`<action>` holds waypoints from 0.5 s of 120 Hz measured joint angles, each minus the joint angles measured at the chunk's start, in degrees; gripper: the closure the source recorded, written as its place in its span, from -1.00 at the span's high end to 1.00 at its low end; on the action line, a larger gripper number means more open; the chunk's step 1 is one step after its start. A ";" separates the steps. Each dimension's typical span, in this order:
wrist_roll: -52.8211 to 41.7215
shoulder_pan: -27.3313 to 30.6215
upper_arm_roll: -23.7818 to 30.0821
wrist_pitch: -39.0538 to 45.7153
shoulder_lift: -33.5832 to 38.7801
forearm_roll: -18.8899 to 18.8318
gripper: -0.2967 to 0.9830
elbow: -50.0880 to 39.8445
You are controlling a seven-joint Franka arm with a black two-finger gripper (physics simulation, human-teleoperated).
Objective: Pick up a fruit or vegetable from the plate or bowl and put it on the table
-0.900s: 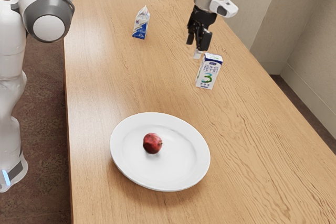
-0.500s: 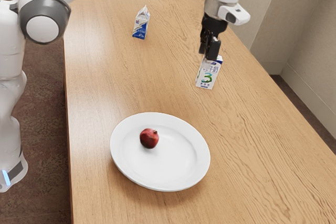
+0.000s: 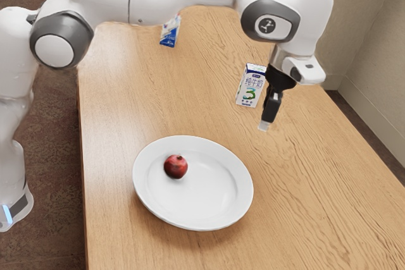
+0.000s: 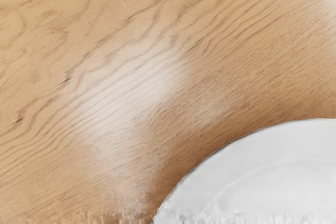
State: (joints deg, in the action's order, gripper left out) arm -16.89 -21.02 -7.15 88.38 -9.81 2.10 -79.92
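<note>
So far, none of the carrying is done: the red fruit (image 3: 176, 167) sits on the white plate (image 3: 235, 210), off the middle, toward the exterior view's left, and the plate rests on the wooden counter (image 3: 304, 200). My claw (image 3: 263, 126) hangs above the counter, apart from the fruit, over toward the exterior view's right. I cannot tell whether the claw is open or closed, but the fruit is clearly not in it. The wrist view has bare wood and part of the plate under my hand.

Everything in the task seems left to do: reach over the plate, get down around the fruit, grip it, lift it past the rim, set it on the wood and let go. I judge the step in hand to be the approach. The fruit is round and the plate smooth, so an uneven touch could send it rolling. The near carton (image 3: 251, 85) and the far carton (image 3: 169, 32) stand on the counter, and neither needs moving.
</note>
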 joint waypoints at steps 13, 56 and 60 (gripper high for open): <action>-1.34 -0.81 0.78 3.19 8.61 -0.50 0.54 -11.98; -3.80 -0.45 5.91 11.22 24.01 -3.39 0.54 -39.27; -3.90 -0.30 6.23 11.78 24.26 -3.54 0.54 -40.44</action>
State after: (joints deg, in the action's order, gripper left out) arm -20.80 -21.33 -0.92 100.16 14.45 -1.45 -120.36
